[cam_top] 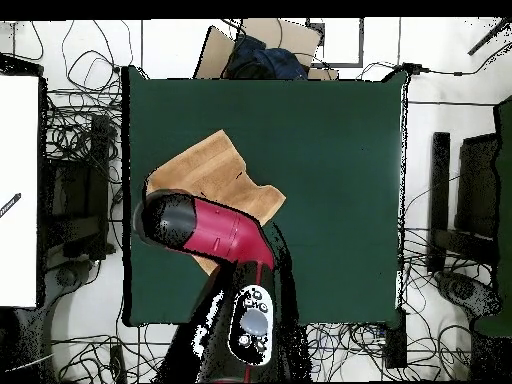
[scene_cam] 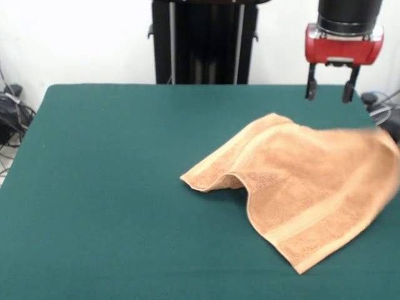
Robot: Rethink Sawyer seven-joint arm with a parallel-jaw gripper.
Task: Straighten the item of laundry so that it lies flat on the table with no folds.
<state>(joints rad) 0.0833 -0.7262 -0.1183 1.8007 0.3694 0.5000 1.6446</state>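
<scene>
The item of laundry [scene_cam: 300,181], a peach-orange towel, lies on the right part of the green table [scene_cam: 112,187]. It is rumpled: its left corner is humped up and folded, and its right edge looks blurred. My gripper [scene_cam: 329,97] hangs open and empty above the towel's far right edge, apart from it. In the overhead view the towel [cam_top: 215,170] sits near the table's [cam_top: 330,180] left side. The red and black arm [cam_top: 205,228] covers part of it and hides the gripper.
Tangled cables [cam_top: 80,130] lie on the floor around the table. A cardboard box with dark cloth [cam_top: 262,50] sits beyond one table edge. The towel reaches close to the table's right edge in the front view.
</scene>
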